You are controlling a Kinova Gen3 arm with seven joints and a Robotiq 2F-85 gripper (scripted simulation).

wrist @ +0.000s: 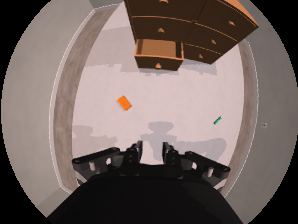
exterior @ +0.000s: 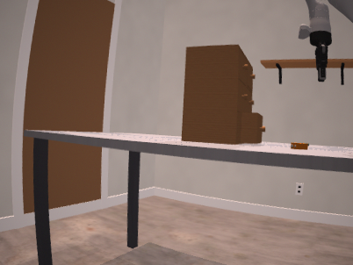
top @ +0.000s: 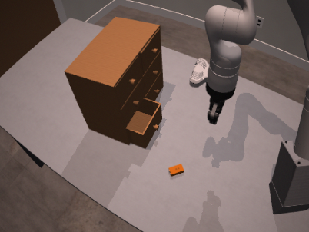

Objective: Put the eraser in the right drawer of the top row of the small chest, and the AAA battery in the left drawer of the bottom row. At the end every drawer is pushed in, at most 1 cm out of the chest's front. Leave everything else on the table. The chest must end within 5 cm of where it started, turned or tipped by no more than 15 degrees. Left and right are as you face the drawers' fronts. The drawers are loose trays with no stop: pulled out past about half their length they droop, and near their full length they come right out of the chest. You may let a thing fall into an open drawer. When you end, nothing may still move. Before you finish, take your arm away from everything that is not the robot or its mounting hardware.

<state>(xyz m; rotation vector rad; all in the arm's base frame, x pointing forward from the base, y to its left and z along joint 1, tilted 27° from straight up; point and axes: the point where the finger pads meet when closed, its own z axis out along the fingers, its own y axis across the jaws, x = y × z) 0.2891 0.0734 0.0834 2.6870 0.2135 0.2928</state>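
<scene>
The chest stands upright. Its bottom-left drawer is pulled partly out and looks level, with nothing seen inside. The top-right drawer looks shut. A thin green piece, which looks like the AAA battery, lies on the table in front of the chest's right side. An orange block lies in front of the chest's left side; whether it is the eraser is unclear. My gripper is partly open and empty, high above the table.
The other drawers look shut. The open drawer's knob juts out toward the robot's base. The robot's base stands at the right in the top view. A wall shelf is behind the gripper in the exterior view.
</scene>
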